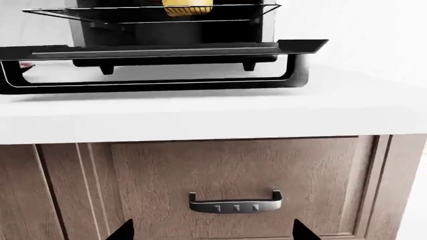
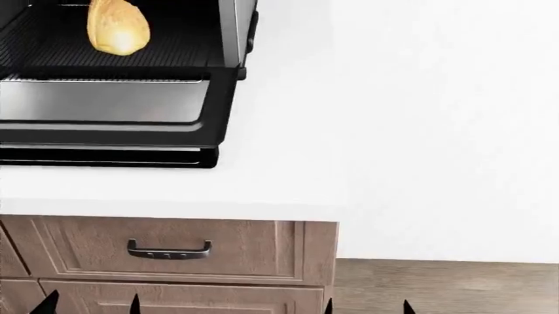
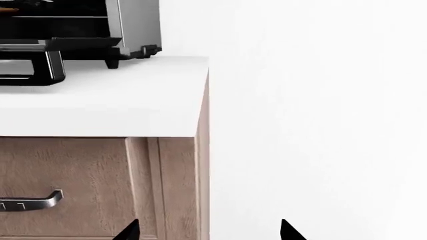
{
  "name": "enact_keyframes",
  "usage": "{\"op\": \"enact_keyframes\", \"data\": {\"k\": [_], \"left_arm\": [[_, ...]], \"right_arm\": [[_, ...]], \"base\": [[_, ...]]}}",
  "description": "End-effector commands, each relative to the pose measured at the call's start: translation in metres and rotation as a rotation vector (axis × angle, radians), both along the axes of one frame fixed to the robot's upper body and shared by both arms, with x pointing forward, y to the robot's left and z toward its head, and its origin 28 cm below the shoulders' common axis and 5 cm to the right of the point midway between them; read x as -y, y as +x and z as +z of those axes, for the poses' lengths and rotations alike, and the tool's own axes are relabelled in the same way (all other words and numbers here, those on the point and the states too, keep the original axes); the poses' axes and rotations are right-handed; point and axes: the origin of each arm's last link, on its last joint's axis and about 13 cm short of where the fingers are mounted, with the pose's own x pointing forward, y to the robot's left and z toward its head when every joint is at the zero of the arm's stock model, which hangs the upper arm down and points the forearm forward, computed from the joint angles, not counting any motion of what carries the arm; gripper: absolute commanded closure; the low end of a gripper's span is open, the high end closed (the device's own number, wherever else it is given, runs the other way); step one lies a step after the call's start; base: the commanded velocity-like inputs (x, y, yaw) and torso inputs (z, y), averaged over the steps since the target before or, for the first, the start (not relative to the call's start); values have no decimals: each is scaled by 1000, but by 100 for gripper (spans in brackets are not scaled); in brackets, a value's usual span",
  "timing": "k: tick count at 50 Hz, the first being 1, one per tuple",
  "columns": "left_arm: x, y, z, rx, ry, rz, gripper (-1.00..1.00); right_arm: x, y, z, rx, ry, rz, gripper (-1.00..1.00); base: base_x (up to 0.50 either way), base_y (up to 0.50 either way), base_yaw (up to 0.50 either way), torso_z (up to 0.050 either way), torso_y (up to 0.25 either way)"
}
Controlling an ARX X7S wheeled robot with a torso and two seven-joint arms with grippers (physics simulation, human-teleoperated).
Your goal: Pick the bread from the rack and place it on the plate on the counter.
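Observation:
The bread (image 2: 118,26), a golden-brown roll, lies on the wire rack (image 2: 175,51) inside an open toaster oven on the white counter (image 2: 288,176). In the left wrist view the bread (image 1: 187,6) sits on the rack (image 1: 100,13) above the lowered oven door (image 1: 167,50). My left gripper (image 1: 213,235) is open and empty, low in front of the cabinet drawer. My right gripper (image 3: 209,235) is open and empty, level with the cabinet's right end. In the head view only the tips of the left gripper (image 2: 88,306) and right gripper (image 2: 367,307) show. Only a sliver of the plate's red rim is in view, at the left edge of the left wrist view.
The oven door (image 2: 105,98) hangs open over the counter, with its handle bar (image 1: 293,75) at the front. A drawer with a metal handle (image 2: 169,250) lies below the counter. The counter ends at its right edge (image 3: 203,100), with a white wall beyond.

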Motion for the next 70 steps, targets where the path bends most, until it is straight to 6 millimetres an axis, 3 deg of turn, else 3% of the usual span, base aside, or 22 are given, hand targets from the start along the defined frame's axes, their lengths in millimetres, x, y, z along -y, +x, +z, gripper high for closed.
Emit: {"op": "enact_keyframes", "data": {"k": [1, 18, 57, 70], "left_arm": [[4, -17, 29, 46, 12, -30, -100], [2, -35, 75, 103, 48, -48, -100], [-1, -35, 84, 94, 80, -40, -100], [-11, -21, 119, 117, 161, -27, -100]], "right_arm": [[5, -8, 27, 54, -13, -20, -100], [10, -24, 74, 120, -73, -38, -100], [9, -27, 87, 126, -81, -27, -100], [13, -28, 130, 170, -151, -30, -100]], "base": [[0, 0, 0, 36, 168], [0, 37, 0, 36, 168], [0, 500, 0, 36, 168], [0, 0, 0, 36, 168]]}}
